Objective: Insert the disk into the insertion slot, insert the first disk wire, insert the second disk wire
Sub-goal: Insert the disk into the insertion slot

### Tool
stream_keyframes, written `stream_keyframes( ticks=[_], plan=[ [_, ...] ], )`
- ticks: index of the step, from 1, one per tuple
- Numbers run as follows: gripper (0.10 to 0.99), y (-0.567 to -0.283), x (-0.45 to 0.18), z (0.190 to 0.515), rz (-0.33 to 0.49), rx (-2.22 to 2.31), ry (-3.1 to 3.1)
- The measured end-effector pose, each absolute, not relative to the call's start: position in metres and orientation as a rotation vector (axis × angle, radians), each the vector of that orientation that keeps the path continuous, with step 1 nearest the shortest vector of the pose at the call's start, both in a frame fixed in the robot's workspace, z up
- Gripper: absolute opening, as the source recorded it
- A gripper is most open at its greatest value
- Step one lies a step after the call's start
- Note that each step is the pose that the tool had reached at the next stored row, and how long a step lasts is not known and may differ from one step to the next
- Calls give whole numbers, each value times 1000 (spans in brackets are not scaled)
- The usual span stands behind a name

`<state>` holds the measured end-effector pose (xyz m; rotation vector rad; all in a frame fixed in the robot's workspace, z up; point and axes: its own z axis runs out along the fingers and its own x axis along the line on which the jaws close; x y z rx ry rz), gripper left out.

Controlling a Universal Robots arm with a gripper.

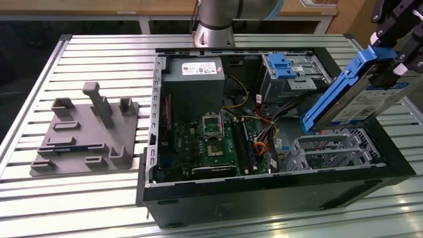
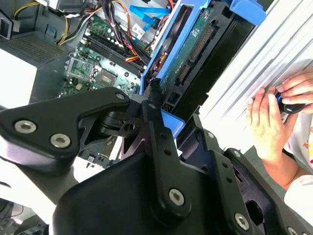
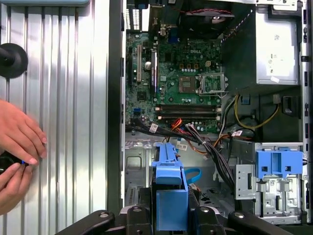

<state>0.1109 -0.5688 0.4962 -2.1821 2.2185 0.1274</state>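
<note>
My claw (image 1: pixel 390 52) pinches the disk (image 1: pixel 357 96) by its blue carrier, held about upright above the insertion slot (image 1: pixel 334 148) at the exterior view's lower right. Lowered off line, I judge a corner could catch the cage rim or snag the cables (image 1: pixel 264 136) beside it.

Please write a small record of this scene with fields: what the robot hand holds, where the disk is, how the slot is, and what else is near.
Grasp: the hand is shut on the disk
Disk pose: about upright, in the air above the insertion slot, not yet inserted
Slot: no disk in it; it sits inside the open computer case
Other bay: blue latch, untouched
Person: two person's hands outside the case, in both wrist views
Table: grey fixture at the exterior view's left
</note>
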Motion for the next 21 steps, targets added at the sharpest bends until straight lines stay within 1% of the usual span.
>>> stream_keyframes(
  ticks=[21],
  plan=[
    [361,-569,121,492,126,-2182,2218]
  ],
)
